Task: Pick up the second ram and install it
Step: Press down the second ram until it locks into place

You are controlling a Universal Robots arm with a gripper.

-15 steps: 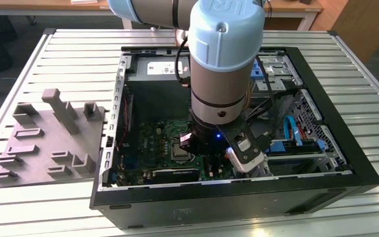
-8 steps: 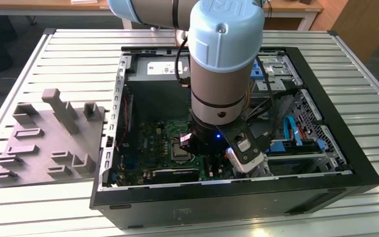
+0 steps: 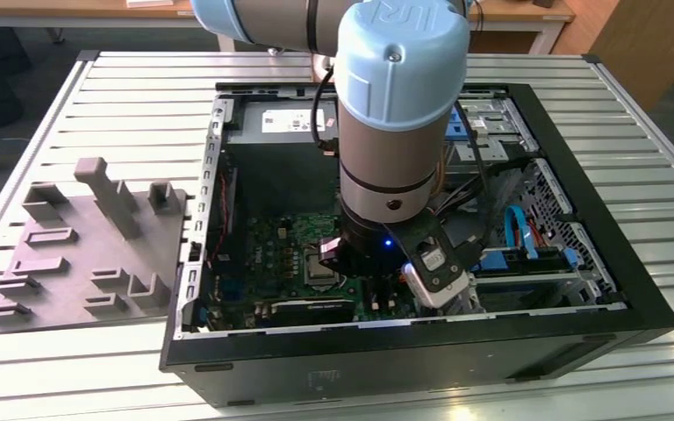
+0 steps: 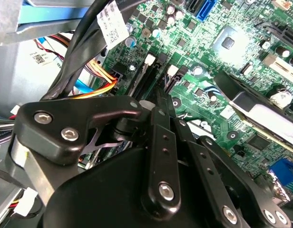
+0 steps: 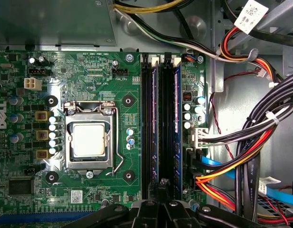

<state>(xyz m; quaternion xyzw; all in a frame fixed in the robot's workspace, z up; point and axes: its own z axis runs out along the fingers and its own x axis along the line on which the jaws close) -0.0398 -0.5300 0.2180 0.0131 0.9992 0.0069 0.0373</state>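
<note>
An open black computer case [image 3: 653, 317] lies flat on a ribbed metal table [image 3: 138, 96], a grey moulded fixture [image 3: 85, 254] just beside it toward the exterior view's left; wooden desks [image 3: 512, 17] stand behind. The arm reaches into the case over the motherboard [image 5: 89, 76]. The gripper [image 5: 163, 187] has its fingers drawn close together above the slots, where the second ram [image 5: 177, 123] stands on edge beside another stick.
</note>
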